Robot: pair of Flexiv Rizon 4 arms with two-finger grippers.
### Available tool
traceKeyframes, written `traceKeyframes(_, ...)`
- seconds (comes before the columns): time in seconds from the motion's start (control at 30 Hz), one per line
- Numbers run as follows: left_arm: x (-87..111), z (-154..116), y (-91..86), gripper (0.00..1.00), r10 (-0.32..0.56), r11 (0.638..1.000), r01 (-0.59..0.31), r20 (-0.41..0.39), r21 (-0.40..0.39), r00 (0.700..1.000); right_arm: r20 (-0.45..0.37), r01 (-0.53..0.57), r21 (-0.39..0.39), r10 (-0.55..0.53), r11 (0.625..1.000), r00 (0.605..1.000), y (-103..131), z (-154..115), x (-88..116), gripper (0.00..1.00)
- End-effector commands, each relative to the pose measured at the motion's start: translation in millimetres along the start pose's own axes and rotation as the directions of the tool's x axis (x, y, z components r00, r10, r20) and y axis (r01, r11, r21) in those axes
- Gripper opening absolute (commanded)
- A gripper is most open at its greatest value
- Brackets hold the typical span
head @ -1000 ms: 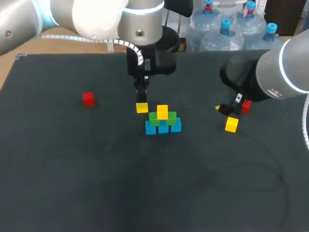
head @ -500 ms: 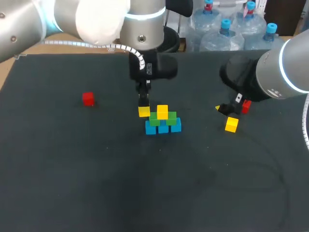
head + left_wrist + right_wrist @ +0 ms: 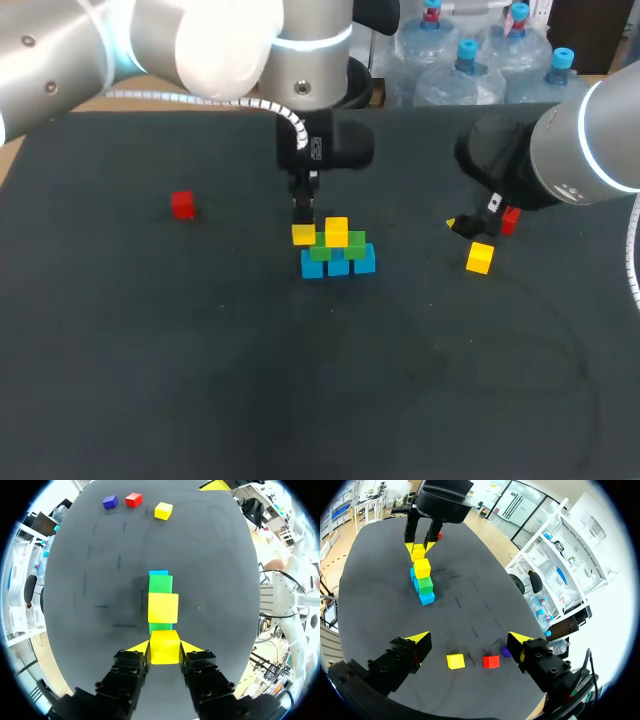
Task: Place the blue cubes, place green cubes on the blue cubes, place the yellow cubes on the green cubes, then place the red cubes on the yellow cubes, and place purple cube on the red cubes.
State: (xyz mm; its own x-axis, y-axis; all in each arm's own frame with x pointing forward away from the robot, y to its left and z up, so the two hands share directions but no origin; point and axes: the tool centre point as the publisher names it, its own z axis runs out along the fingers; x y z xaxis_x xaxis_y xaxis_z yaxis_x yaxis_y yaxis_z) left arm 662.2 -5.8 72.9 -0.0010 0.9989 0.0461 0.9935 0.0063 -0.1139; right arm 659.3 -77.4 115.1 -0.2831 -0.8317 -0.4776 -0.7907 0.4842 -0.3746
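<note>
A small stack stands mid-table: blue cubes [image 3: 338,263] at the bottom, green cubes [image 3: 335,246] on them and one yellow cube [image 3: 337,230] on top. My left gripper [image 3: 303,232] is shut on a second yellow cube [image 3: 164,647], held just left of that top yellow cube [image 3: 162,607] and over the left green cube [image 3: 160,584]. My right gripper [image 3: 470,642] hangs open and empty at the right. Under and ahead of it lie a loose yellow cube [image 3: 455,661], a red cube [image 3: 491,661] and a purple cube [image 3: 505,652].
Another red cube [image 3: 182,205] lies alone at the left of the dark mat. The loose yellow cube [image 3: 480,258] and a red cube [image 3: 511,220] sit close to my right arm, which partly hides the red one.
My left gripper has lowered its yellow cube and moved it slightly to the right, closer to the top yellow cube. The right arm has kept still.
</note>
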Motion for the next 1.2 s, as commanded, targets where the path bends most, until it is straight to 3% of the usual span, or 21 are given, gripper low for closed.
traceKeyframes(0.03, -2.7, 1.8, 4.3, 0.0, 0.003, 1.0, -0.003, -0.005, 0.006, 1.0, 0.007, -0.002, 0.01, 0.002, 1.0, 1.0, 2.0, 1.2, 1.6, 1.0)
traceKeyframes(1.2, -9.7, 4.2, 7.6, 0.0, 0.033, 0.999, -0.033, -0.003, 0.009, 0.999, 0.007, -0.002, 0.01, 0.002, 1.0, 1.0, 2.0, 1.2, 1.6, 1.0)
